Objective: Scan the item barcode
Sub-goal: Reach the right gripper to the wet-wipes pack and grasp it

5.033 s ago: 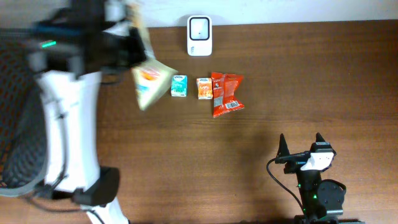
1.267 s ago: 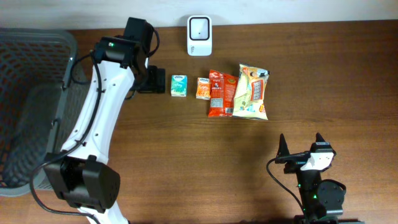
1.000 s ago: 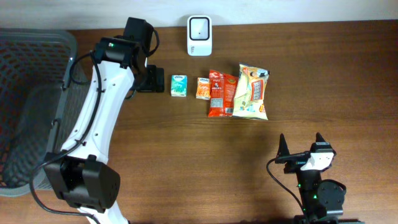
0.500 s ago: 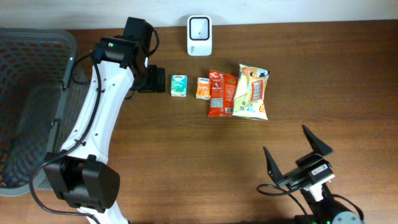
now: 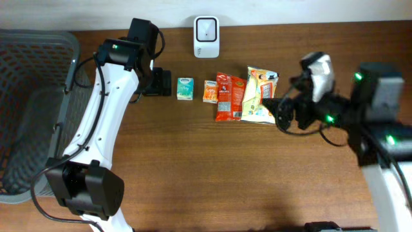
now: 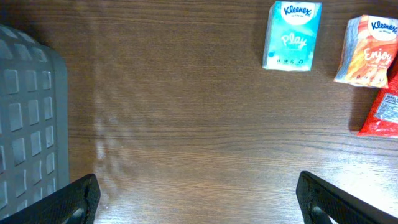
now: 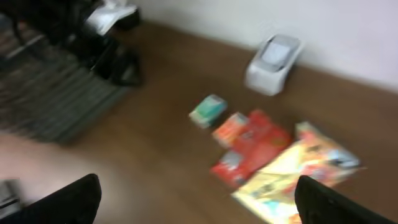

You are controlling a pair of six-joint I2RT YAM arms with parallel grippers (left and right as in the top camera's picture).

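Your four items lie in a row on the table (image 5: 193, 167), just near of the scanner (image 5: 206, 37) at the far edge, probably so each needs only a short lift to its window. They are a green tissue pack (image 5: 185, 89), an orange tissue pack (image 5: 210, 91), a red snack bag (image 5: 228, 96) and a yellow chip bag (image 5: 261, 95) (the two bags overlap). Your left gripper (image 5: 166, 82) hovers just left of the green pack, fingers (image 6: 74, 198) spread wide and empty. Your right gripper (image 5: 283, 115), blurred, hangs beside the chip bag, equally wide apart, holding nothing. The basket (image 5: 26, 96) at the left likely awaits scanned items.
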